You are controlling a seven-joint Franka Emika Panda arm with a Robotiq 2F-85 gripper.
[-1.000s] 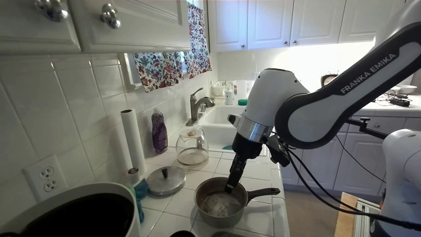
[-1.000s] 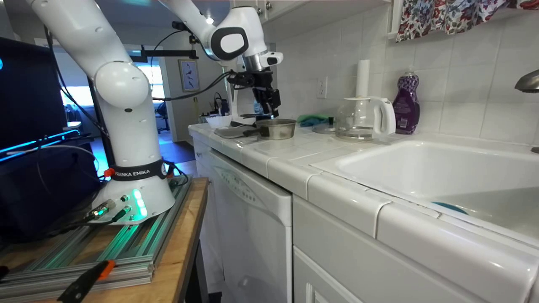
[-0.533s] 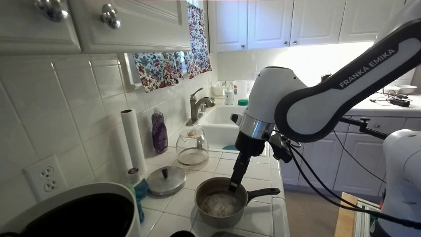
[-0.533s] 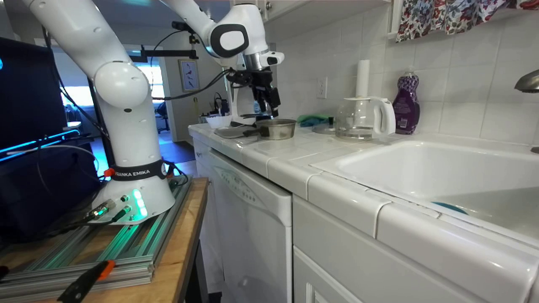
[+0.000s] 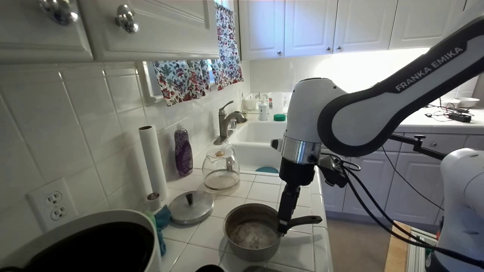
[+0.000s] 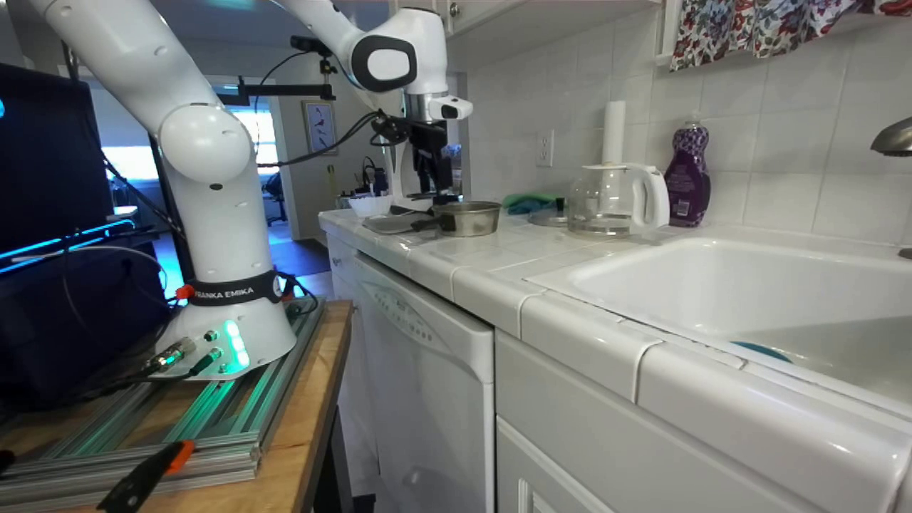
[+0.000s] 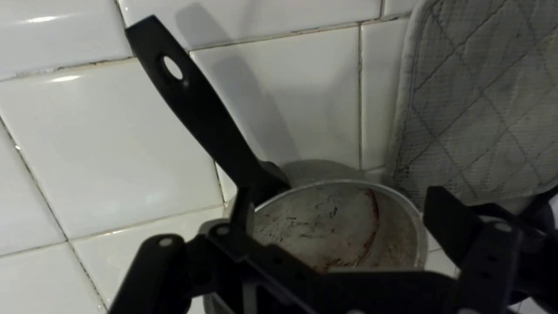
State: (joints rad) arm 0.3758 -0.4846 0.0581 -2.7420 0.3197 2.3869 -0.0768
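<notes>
Wrist view: end effector [image 7: 341, 205] spread wide, unclenched, near saucepan [image 7: 322, 226], lower centre; black handle [image 7: 207, 113] slants upper left; quilted potholder [image 7: 484, 96] upper right.

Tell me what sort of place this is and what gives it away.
It is a kitchen: there is a white sink with a faucet, and a saucepan stands on the tiled counter. The floral curtains suggest it is in a home.

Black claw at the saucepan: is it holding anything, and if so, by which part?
Nothing is held: the fingers stand wide apart at the saucepan, near its handle, with nothing clamped between them.
</notes>
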